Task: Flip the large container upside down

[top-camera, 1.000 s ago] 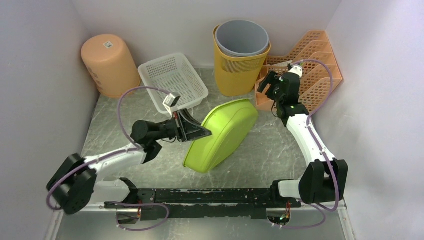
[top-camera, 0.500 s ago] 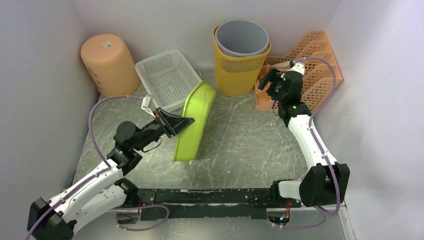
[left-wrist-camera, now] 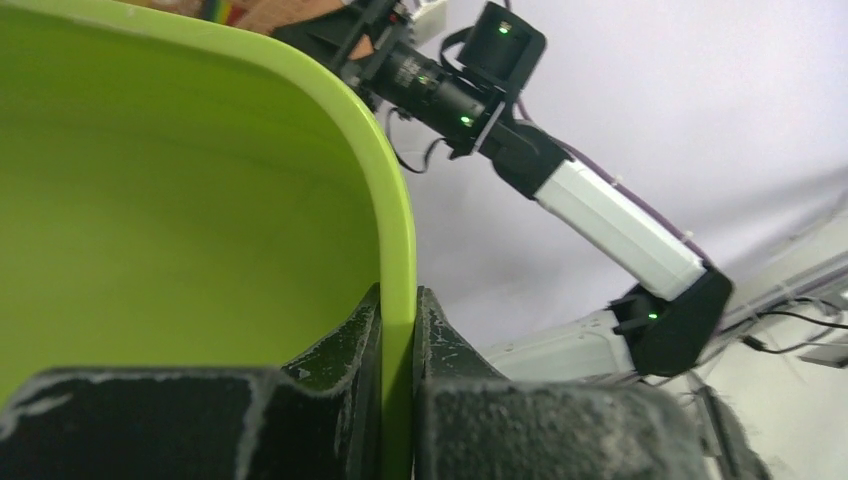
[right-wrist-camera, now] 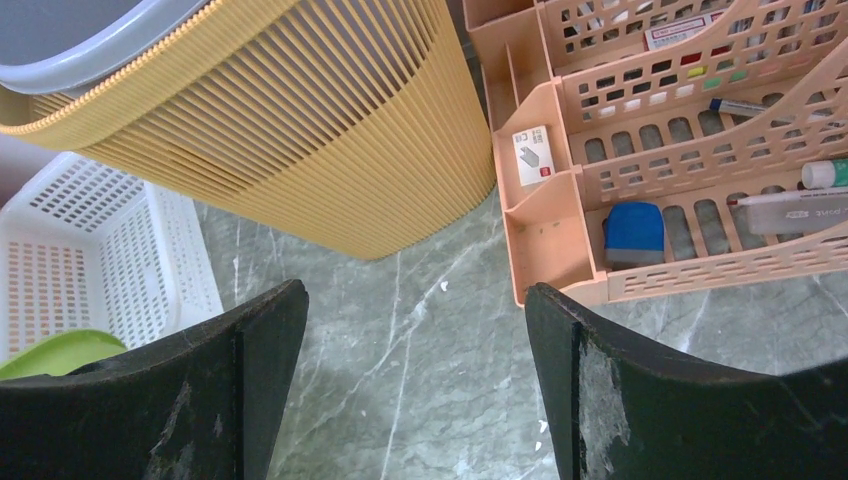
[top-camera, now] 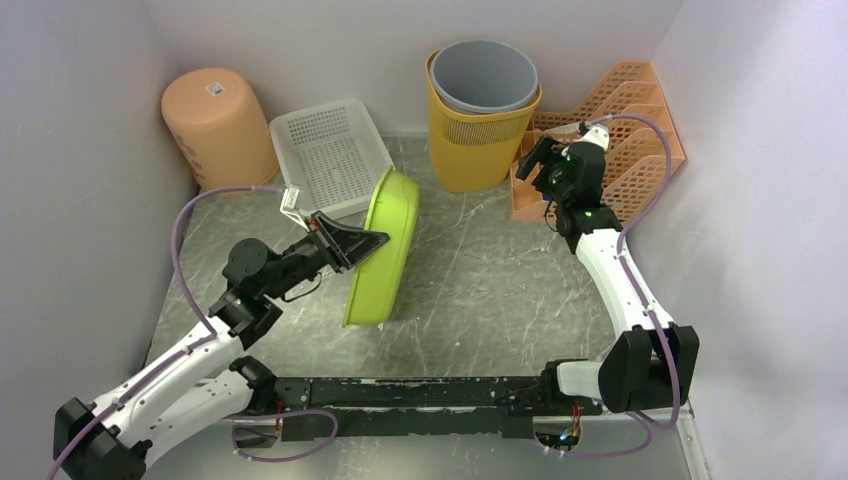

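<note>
The large lime-green container (top-camera: pixel 385 255) is held on its edge above the table, tilted nearly upright, its hollow side facing left toward my left arm. My left gripper (top-camera: pixel 368 243) is shut on its rim. In the left wrist view the green rim (left-wrist-camera: pixel 398 240) runs between my two fingers (left-wrist-camera: pixel 350 350). My right gripper (top-camera: pixel 527 160) is open and empty, held high at the back right in front of the peach file organiser (top-camera: pixel 625 140); its wrist view shows only a sliver of the green container (right-wrist-camera: pixel 55 352) at the lower left.
A white mesh basket (top-camera: pixel 330 155) lies just behind the container. A peach bucket (top-camera: pixel 215 125) lies at the back left. A yellow bin holding a grey bin (top-camera: pixel 483 115) stands at the back centre. Walls close in on both sides.
My left gripper has swung the container from leaning right with its underside up to being held on its edge further left. In the last half second it shifted only slightly. The right arm has stayed put.
</note>
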Tool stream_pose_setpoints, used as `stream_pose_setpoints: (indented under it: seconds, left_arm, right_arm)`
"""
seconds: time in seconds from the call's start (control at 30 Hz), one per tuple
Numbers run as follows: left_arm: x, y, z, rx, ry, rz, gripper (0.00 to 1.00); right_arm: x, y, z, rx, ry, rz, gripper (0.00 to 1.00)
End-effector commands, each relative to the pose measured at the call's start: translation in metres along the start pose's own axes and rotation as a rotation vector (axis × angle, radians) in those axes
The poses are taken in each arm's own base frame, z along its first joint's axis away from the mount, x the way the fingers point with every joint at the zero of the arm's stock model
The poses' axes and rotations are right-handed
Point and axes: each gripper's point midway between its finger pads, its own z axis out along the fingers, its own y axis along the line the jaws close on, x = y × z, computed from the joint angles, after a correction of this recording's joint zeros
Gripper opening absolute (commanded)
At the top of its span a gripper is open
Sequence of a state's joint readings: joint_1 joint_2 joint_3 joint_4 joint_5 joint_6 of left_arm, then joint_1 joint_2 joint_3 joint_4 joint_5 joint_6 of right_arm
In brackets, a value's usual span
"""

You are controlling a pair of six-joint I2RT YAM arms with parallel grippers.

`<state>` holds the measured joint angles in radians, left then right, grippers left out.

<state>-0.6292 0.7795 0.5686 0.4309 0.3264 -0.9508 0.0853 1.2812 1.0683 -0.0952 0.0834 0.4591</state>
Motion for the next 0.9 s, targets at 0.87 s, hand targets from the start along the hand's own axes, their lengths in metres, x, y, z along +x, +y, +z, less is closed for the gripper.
stream_pose_setpoints:
  seconds: [0.87]
  left_arm:
    - [0.046, -0.063, 0.043, 0.574, 0.055, -0.528, 0.07]
  right_arm:
    - [-0.022, -0.005, 0.019, 0.041, -0.057, -0.006, 0.81]
